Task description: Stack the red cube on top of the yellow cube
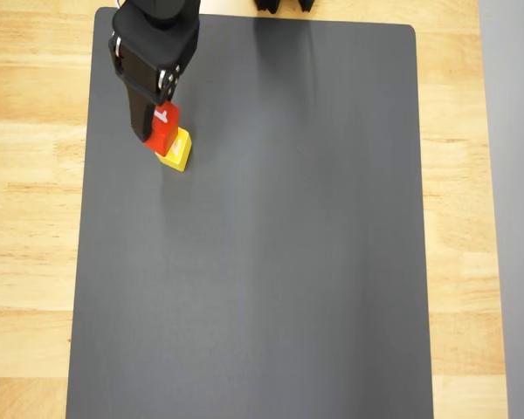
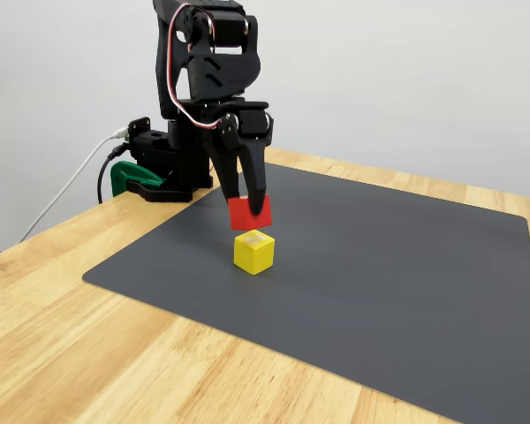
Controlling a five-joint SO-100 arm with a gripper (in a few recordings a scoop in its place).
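Observation:
A small red cube (image 2: 248, 213) with a white "1" on top (image 1: 162, 127) hangs just above a yellow cube (image 2: 253, 252), with a small gap between them in the fixed view. The black gripper (image 2: 246, 205) is shut on the red cube, its two fingers (image 2: 256, 172) pressing the cube's sides. From overhead the red cube covers most of the yellow cube (image 1: 178, 153), which peeks out at the lower right. The yellow cube rests on the dark grey mat (image 2: 380, 265) near its far left corner in the overhead view.
The mat (image 1: 271, 262) lies on a light wooden table (image 2: 62, 353). The arm's black base (image 2: 172, 163) with a green clamp (image 2: 122, 177) and cables stands at the mat's back edge. A white wall rises behind.

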